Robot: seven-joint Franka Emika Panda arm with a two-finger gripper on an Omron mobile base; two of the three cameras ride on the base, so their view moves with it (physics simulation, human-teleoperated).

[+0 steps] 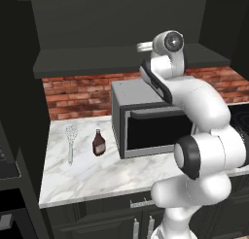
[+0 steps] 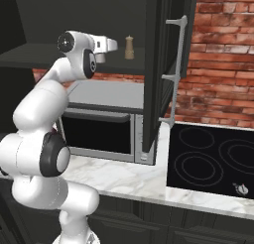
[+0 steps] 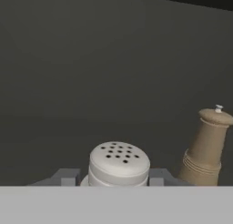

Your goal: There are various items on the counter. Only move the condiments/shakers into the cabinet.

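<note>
While the whisk and sauce bottle wait on the bench, the hand holds the pale shaker between partly closed fingers inside the cabinet. A good release sets it upright on the shelf, left of the pepper mill without nudging it.

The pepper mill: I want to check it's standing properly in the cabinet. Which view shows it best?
The hand view: the pepper mill stands close and upright beside the shaker. The right base view shows it small on the cabinet ledge.
</note>
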